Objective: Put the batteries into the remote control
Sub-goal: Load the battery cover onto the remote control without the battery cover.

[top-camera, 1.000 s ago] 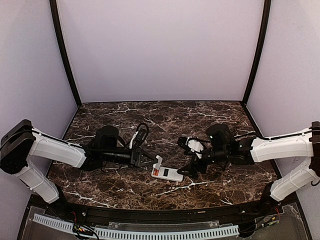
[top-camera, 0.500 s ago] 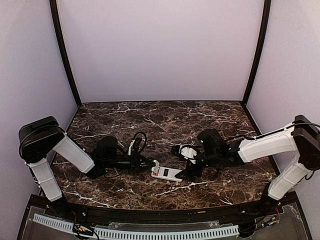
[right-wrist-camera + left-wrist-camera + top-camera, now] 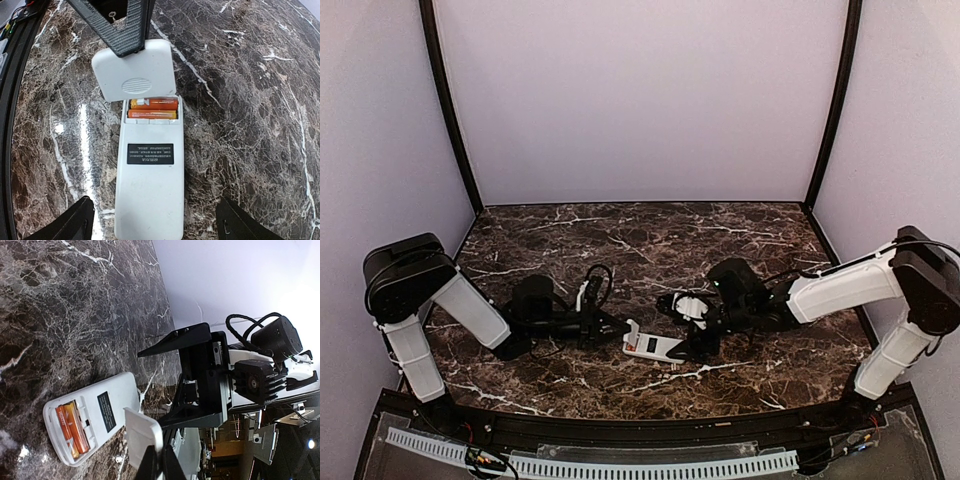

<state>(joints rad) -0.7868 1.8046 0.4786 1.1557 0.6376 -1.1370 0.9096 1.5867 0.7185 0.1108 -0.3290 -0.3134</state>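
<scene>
The white remote control (image 3: 150, 175) lies back up on the marble table, its battery bay open. The two orange batteries (image 3: 152, 110) lie side by side in the bay. My left gripper (image 3: 159, 447) is shut on the loose white cover plate (image 3: 142, 430) and holds it tilted just above the bay end; the plate also shows in the right wrist view (image 3: 135, 72). My right gripper (image 3: 159, 225) is open, its fingers set wide on either side of the remote's other end. In the top view the remote (image 3: 655, 347) lies between the left gripper (image 3: 620, 328) and the right gripper (image 3: 695, 345).
The dark marble table (image 3: 650, 250) is walled in by lilac panels at the back and sides. A black rail (image 3: 620, 430) runs along the near edge. The left gripper's black fingers (image 3: 120, 25) reach in above the plate.
Both arms have drawn in toward the remote. The right gripper moved down at the remote's end. The left gripper kept hold of the cover plate and lowered it slightly.
</scene>
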